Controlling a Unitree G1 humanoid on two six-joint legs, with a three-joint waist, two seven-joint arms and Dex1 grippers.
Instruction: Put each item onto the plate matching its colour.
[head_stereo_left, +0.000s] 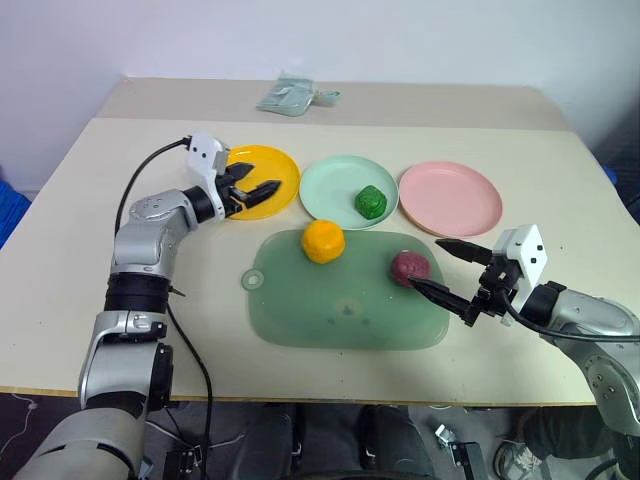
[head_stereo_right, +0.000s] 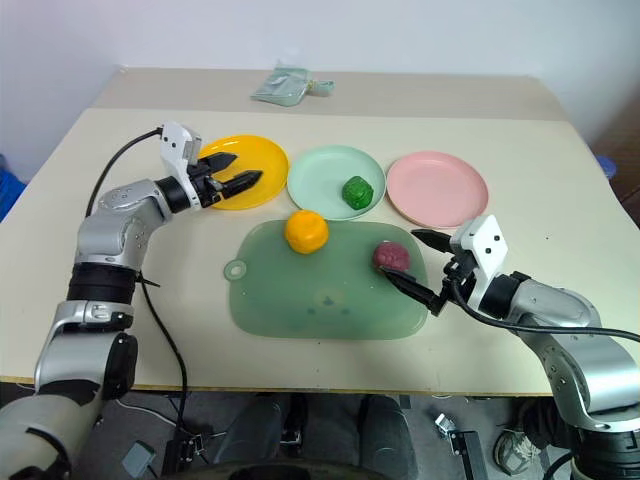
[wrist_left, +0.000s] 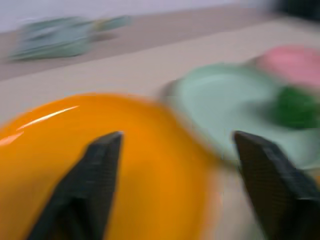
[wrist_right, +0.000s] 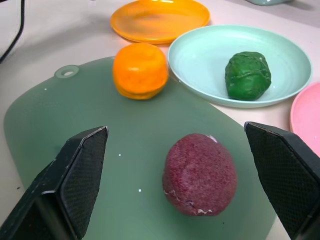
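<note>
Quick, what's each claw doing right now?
Left claw: open, empty, over the yellow plate.
Right claw: open, empty, by the maroon lump.

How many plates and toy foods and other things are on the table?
Plates: 3, yellow-orange plate, mint green plate, pink plate
Toy foods: 3, dark green toy food, orange toy food, maroon toy food
Trays: 1, translucent green tray
Folded green packets: 1, green packet
Total: 8
</note>
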